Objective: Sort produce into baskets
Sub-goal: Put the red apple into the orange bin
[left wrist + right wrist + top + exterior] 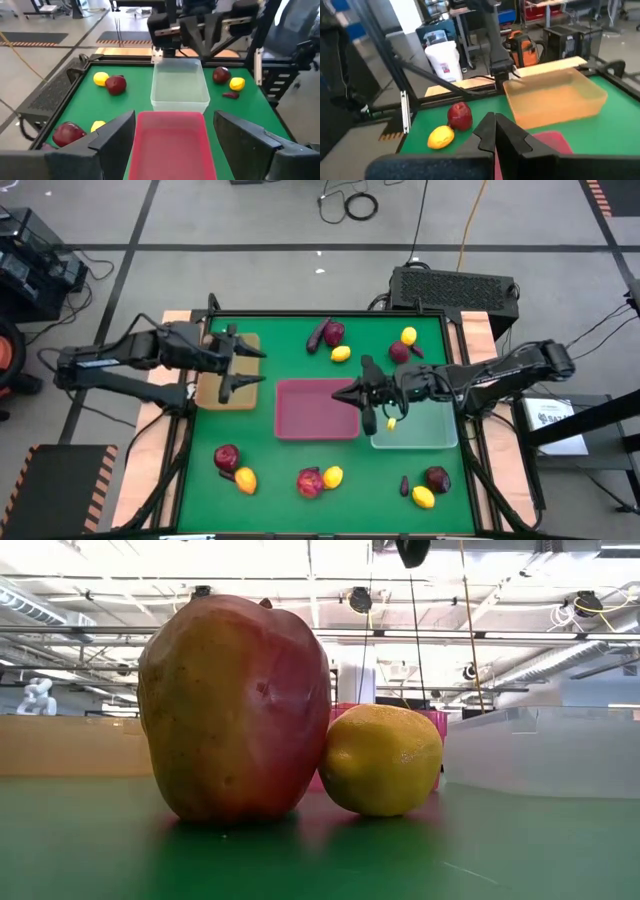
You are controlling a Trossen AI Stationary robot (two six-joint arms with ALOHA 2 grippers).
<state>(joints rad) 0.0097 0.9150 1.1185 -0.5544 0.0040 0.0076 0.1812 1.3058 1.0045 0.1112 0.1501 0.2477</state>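
Note:
Three baskets lie in a row on the green table: a tan one (215,388), a pink-red one (317,410) and a clear one (420,425), all looking empty. Apples, lemons and eggplants lie loose along the far side (334,333) (408,336) and the near side (227,457) (310,482) (423,497). My left gripper (248,368) hangs open above the tan basket, pointing toward the pink one (170,145). My right gripper (345,394) is shut and empty above the pink basket's right end, pointing toward the tan basket (555,100).
An apple (235,710) and a lemon (382,760) stand side by side close to the table's near edge. A dark box (452,288) sits behind the far right corner. Bare green mat shows between the baskets and the near row of produce.

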